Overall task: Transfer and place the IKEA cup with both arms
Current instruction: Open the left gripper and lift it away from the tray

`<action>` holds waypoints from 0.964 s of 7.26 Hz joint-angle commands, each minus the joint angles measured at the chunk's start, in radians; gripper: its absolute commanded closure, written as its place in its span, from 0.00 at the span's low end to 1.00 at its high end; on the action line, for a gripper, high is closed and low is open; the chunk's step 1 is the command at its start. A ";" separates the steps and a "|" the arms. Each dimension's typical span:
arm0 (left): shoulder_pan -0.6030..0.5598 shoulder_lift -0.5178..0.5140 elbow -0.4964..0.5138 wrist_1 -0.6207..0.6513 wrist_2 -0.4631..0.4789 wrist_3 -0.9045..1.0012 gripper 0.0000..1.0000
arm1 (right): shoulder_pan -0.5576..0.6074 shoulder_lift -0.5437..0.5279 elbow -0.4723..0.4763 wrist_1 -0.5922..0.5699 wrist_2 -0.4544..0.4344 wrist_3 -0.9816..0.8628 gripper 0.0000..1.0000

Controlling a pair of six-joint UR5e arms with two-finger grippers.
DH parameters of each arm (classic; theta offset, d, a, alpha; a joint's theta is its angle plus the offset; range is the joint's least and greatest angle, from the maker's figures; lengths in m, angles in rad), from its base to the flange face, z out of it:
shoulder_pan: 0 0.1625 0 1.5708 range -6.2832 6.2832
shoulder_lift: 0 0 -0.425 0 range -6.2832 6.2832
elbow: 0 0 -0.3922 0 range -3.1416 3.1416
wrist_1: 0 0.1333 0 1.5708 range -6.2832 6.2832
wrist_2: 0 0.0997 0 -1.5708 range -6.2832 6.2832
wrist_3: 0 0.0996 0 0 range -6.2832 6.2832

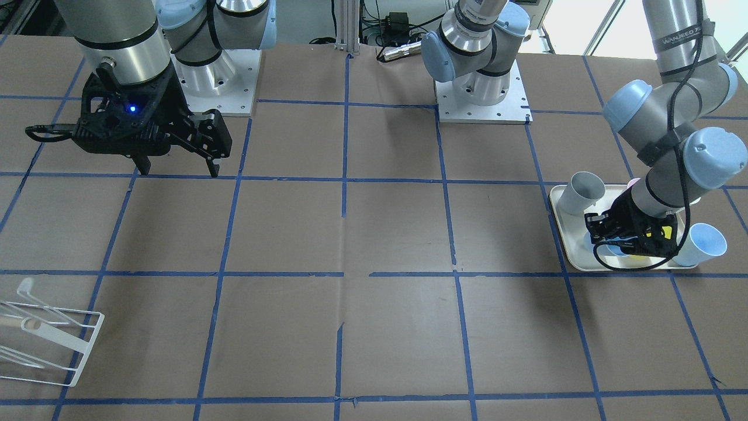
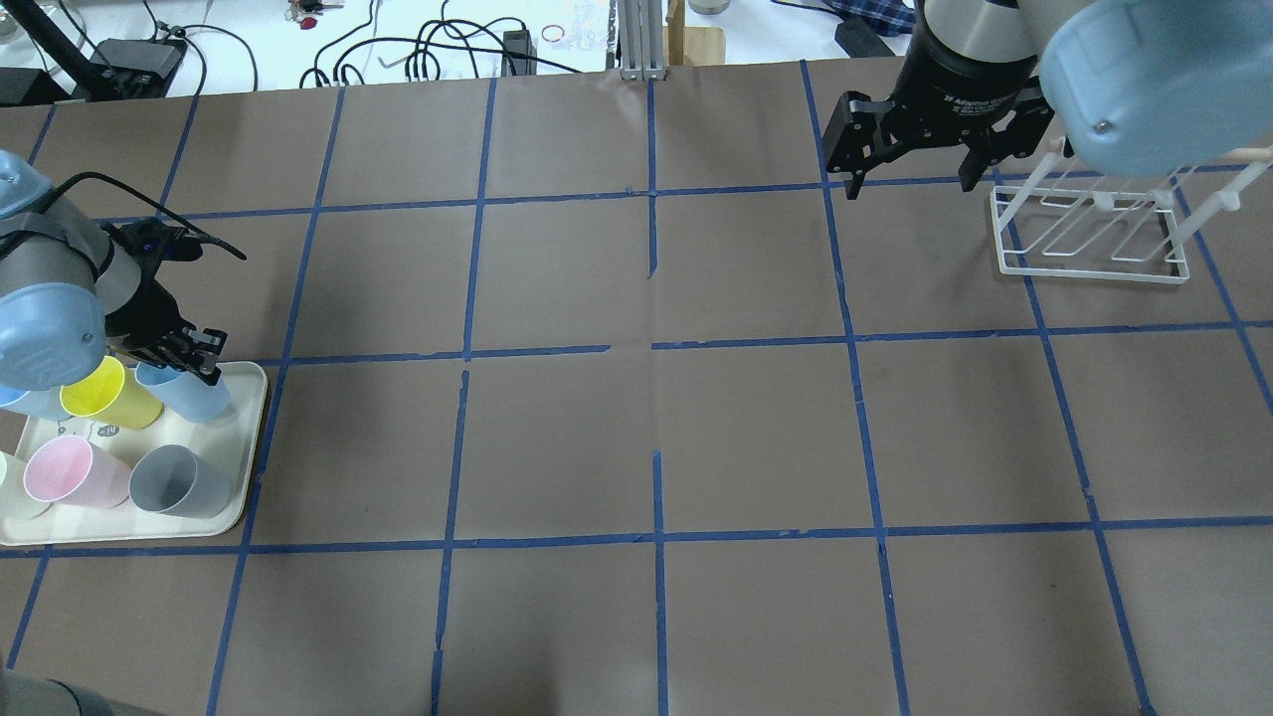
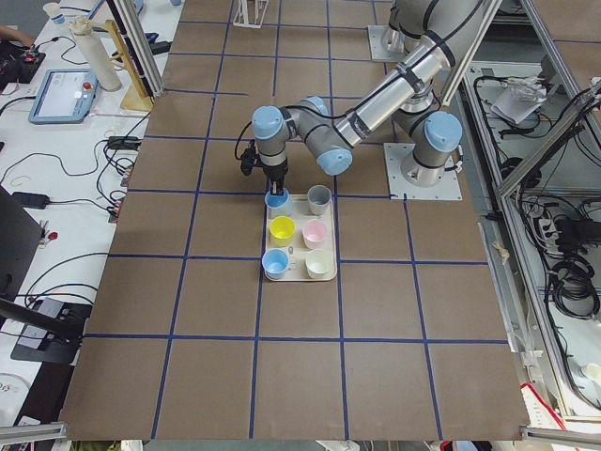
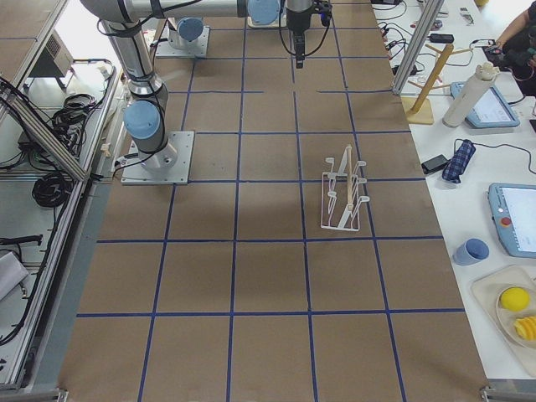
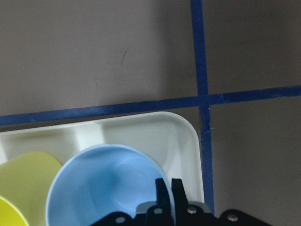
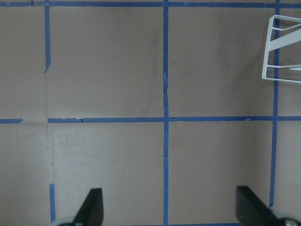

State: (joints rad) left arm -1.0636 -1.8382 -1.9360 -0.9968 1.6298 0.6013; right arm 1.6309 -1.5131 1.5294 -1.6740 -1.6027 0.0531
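Note:
The pale light-blue IKEA cup [image 5: 108,183] stands in the corner of a cream tray [image 5: 141,129]. My left gripper [image 5: 169,193] is shut on the cup's rim, with one finger inside and one outside. In the overhead view the left gripper [image 2: 204,360] sits over this cup [image 2: 194,395] at the tray's far right corner. In the front view the gripper [image 1: 613,242] hides most of the cup. My right gripper [image 2: 910,184] is open and empty, high above the table beside the white rack [image 2: 1089,234]. It also shows in the front view [image 1: 178,169].
The tray [image 2: 251,438] also holds a second light-blue cup [image 2: 30,403], a yellow cup [image 2: 109,393], a pink cup [image 2: 70,472], a grey cup [image 2: 179,482] and a whitish cup. The brown table bears a grid of blue tape.

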 commanded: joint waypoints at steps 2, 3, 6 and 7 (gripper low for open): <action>-0.004 0.033 0.005 -0.055 0.005 -0.005 0.00 | 0.000 0.001 0.000 0.003 0.003 0.001 0.00; -0.007 0.065 0.020 -0.130 -0.002 -0.008 0.00 | 0.000 0.001 0.000 0.010 0.000 0.001 0.00; -0.071 0.203 0.211 -0.452 -0.008 -0.059 0.00 | -0.002 0.001 0.000 0.011 0.001 0.001 0.00; -0.147 0.238 0.260 -0.507 -0.007 -0.107 0.00 | -0.002 0.001 0.000 0.011 0.001 0.001 0.00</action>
State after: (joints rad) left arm -1.1381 -1.6470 -1.7450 -1.4092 1.6219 0.5432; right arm 1.6292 -1.5125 1.5294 -1.6630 -1.6015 0.0537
